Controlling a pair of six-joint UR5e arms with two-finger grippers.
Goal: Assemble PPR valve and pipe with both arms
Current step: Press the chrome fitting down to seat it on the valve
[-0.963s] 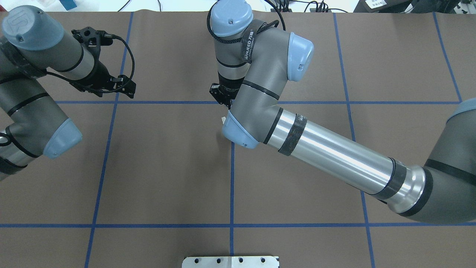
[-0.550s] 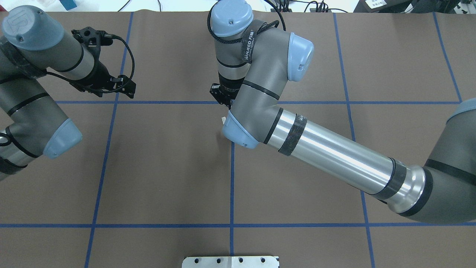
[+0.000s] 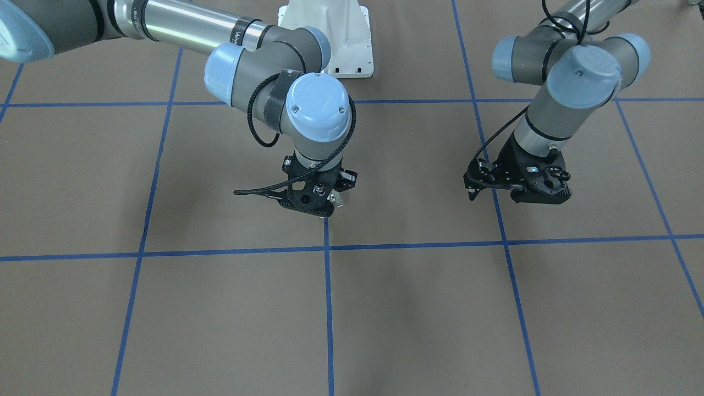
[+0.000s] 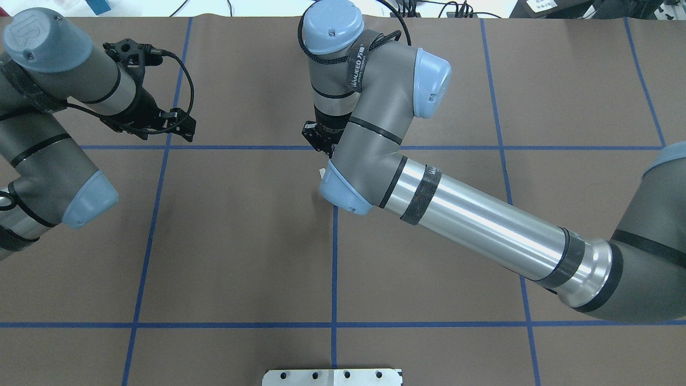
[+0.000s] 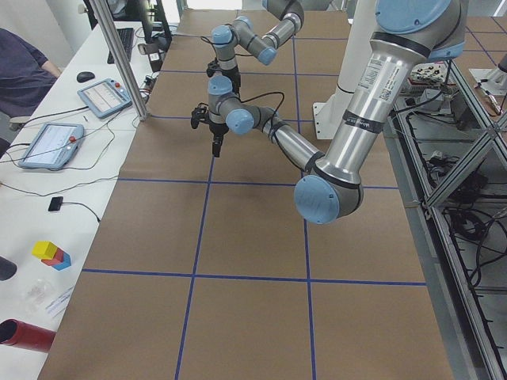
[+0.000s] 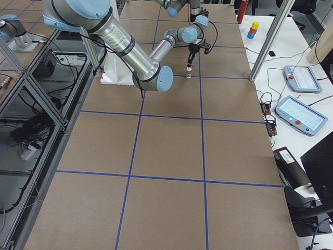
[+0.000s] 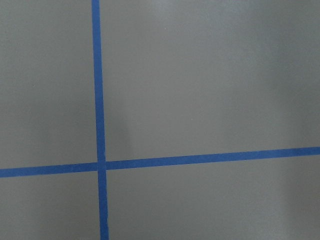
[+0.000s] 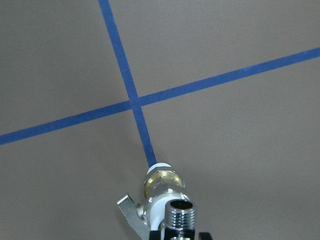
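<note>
1. The PPR valve [image 8: 160, 190] stands on end directly under the right tool [image 3: 327, 206], its white tip pointing down at the bench [image 8: 240, 150] and its grey lever jutting sideways.
2. The pipe [image 8: 180, 214], joined to the valve's upper end, sits clamped between that tool's fingers.
3. The left tool [image 3: 517, 191] hangs well apart, spread wide and empty.
</note>
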